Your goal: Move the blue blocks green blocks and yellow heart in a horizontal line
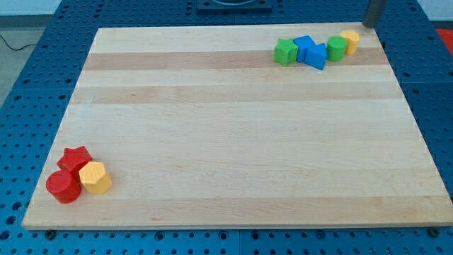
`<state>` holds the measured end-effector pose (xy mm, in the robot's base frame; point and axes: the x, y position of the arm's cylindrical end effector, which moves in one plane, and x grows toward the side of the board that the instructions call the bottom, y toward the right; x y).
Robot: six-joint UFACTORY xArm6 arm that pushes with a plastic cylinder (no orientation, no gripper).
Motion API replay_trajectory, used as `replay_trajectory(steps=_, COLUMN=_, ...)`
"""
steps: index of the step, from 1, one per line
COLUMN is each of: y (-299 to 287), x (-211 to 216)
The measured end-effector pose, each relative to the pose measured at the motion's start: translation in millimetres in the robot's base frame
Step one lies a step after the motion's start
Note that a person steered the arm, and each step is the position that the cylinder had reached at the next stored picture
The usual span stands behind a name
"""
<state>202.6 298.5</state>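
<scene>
Near, view's bottom-left: red cylinder [64, 187], red star [76, 159] & yellow hexagon [95, 178] clustered, touching. Far, top-right, in a rough row: green block [285, 52], two blue blocks [305, 48] [316, 56], green cylinder [336, 48], yellow heart [350, 41]. My tip [371, 25] over board's [233, 134] top-right corner, near the heart, not touching; no fingers.

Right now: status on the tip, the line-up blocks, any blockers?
My tip at the view's top right, over the board's corner, clear of all blocks. Green block, blue blocks, green cylinder, yellow heart roughly lined up. Nothing in the way.
</scene>
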Motion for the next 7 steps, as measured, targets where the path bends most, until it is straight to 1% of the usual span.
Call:
replay_trajectory(steps=1, y=-35.9, x=10.9)
replay_trajectory(steps=2, y=-65.9, x=37.6)
replay_trajectory(steps=3, y=-67.1, x=53.7)
replay_trajectory(steps=4, y=-86.9, x=67.8)
replay_trajectory(steps=5, y=-92.6, x=73.0)
replay_trajectory(steps=6, y=-60.1, x=56.1)
replay_trajectory(steps=7, y=-56.2, x=40.8)
